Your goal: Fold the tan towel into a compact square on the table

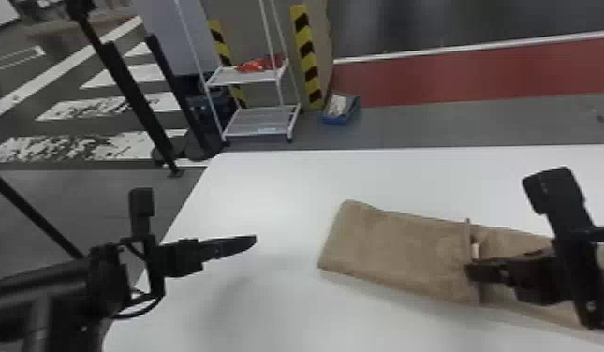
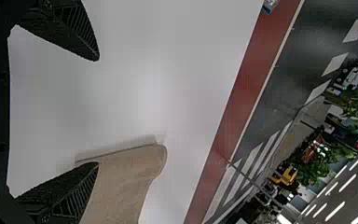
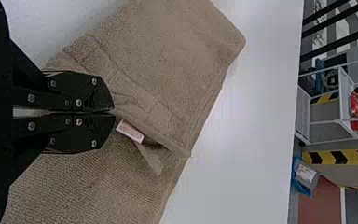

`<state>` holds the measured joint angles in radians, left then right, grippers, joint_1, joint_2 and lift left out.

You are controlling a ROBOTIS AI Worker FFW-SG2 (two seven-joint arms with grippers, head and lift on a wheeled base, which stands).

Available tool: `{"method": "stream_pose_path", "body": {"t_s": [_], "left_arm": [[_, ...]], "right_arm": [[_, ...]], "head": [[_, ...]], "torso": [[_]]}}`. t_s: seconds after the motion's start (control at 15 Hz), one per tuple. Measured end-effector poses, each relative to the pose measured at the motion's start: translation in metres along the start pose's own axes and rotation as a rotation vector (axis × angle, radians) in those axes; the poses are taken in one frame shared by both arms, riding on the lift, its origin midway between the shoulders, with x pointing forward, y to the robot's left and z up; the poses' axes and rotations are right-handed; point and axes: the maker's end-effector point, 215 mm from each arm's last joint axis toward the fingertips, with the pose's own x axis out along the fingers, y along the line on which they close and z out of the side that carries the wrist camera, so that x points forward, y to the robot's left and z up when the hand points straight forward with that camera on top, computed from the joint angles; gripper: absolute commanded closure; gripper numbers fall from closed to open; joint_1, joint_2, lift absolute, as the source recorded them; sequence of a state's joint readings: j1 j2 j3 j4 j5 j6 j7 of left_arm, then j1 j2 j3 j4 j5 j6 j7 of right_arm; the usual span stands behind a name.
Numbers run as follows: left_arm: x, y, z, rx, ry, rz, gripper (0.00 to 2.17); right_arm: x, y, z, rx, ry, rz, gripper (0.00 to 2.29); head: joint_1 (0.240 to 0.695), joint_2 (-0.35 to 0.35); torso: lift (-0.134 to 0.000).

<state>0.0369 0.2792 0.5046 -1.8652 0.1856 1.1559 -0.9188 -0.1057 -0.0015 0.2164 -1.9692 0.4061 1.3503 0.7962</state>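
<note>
Right gripper [image 3: 113, 112] pinches the towel [image 3: 182, 51] by its hem [image 3: 170, 140]; hold there (cloth likely light, limp). Left gripper [image 2: 98, 111]: spread.

In the head view we look forward and down from above the near side, taking in much of the white table [image 1: 268, 187] and the floor beyond. In the left wrist view we are lower, facing across the table to the far side and right, with part of the towel [image 1: 399, 248] below. In the right wrist view we look closely down on the towel and out to the far left. All three share the towel and red floor strip [image 1: 455, 75]; head and right wrist share the cart [image 1: 249, 78].
</note>
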Motion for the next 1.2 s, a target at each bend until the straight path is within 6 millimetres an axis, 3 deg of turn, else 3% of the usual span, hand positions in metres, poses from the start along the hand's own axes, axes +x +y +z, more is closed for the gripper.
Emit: {"method": "stream_pose_path", "body": {"t_s": [0.27, 1.2], "left_arm": [[0.0000, -0.0008, -0.0011, 0.000, 0.002, -0.003, 0.09], [-0.0011, -0.0022, -0.0057, 0.000, 0.008, -0.007, 0.09]], "right_arm": [[0.0017, 0.0004, -0.0083, 0.002, 0.012, -0.004, 1.04], [0.0010, -0.0089, -0.0056, 0.002, 0.012, -0.027, 0.97]], "head": [[0.695, 0.324], [0.695, 0.314]], "torso": [[-0.125], [-0.125]]}}
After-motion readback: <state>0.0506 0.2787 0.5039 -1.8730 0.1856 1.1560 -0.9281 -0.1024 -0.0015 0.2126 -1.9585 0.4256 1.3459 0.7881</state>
